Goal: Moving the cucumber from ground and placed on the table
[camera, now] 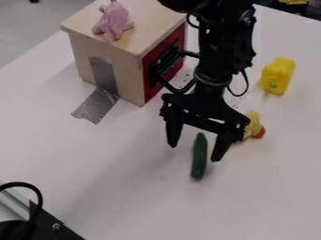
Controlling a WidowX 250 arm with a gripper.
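Cucumber point(199, 164) lies on the counter point(125, 187), nearer the camera than the box point(128, 65). Pincer point(195, 153) spread wide, holding nothing. Risk: closing off-centre could roll the cucumber away.

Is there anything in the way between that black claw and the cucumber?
Nothing visible is. The open gripper hangs over the cucumber, which shows unblocked between its fingers. The closest other thing, a yellow toy with an orange end, lies off to one side.
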